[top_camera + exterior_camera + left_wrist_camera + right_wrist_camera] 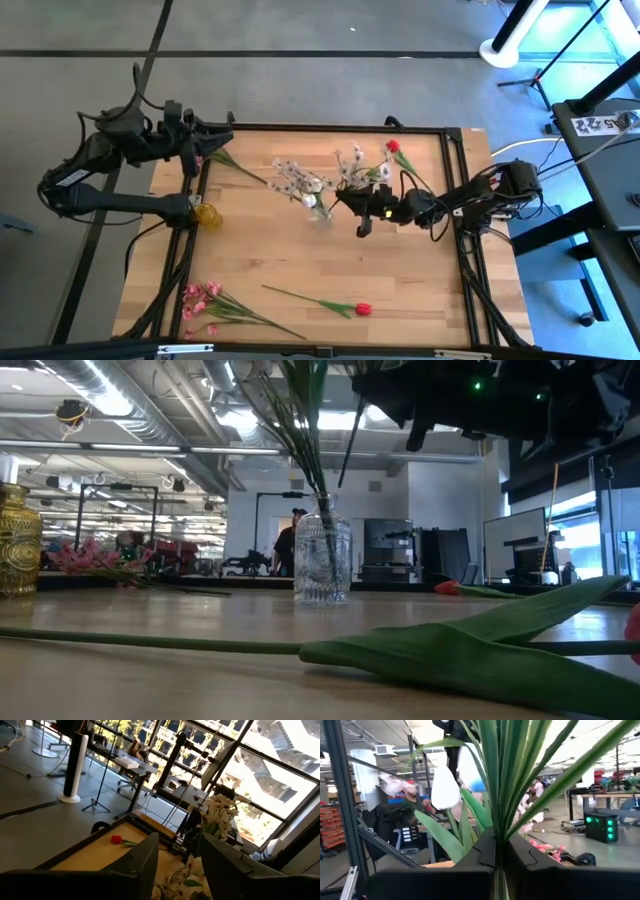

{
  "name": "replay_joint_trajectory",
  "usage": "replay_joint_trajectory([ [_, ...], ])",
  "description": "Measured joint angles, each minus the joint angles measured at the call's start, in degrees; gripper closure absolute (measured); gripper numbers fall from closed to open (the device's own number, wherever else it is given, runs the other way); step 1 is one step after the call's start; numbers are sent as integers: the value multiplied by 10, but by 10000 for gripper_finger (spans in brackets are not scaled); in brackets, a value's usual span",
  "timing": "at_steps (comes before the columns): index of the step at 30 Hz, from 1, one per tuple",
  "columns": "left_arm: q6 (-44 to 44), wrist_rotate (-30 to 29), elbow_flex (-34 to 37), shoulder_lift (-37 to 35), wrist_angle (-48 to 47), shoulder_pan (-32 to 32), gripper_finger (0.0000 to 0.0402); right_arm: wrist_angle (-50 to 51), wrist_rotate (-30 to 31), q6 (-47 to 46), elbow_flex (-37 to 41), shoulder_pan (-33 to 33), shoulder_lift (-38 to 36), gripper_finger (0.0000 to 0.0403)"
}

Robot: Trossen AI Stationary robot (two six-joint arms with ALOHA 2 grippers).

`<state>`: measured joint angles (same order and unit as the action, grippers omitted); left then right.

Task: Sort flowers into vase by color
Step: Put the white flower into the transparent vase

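Right gripper [366,213] is clamped on a white flower stem [496,795] at the clear vase [320,212], mid-table toward the far edge, where white sprigs [296,180] already stand. Best to feed the stem straight down the neck before letting go, without nudging the glass. Left gripper [177,865] waits with fingers apart by the far left corner; red flower [345,306] and pink sprays [205,298] lie along the near edge.

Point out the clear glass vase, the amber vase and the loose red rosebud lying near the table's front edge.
clear glass vase [322,570], low view, on its ribbed body.
amber vase [206,215], high view, on its top.
loose red rosebud [363,309], high view, on the red bud.
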<state>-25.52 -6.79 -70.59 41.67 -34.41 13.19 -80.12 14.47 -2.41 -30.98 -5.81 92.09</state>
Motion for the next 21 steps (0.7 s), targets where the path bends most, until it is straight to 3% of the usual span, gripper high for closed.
replay_joint_trajectory([
  [15, 0, 0, 0, 2, -8, 0, 261, -25, -13, 39, 0, -2, 2, 391],
  [21, 0, -13, 0, 15, -8, 0, 261, -40, -21, 58, -20, -2, 43, 389],
])
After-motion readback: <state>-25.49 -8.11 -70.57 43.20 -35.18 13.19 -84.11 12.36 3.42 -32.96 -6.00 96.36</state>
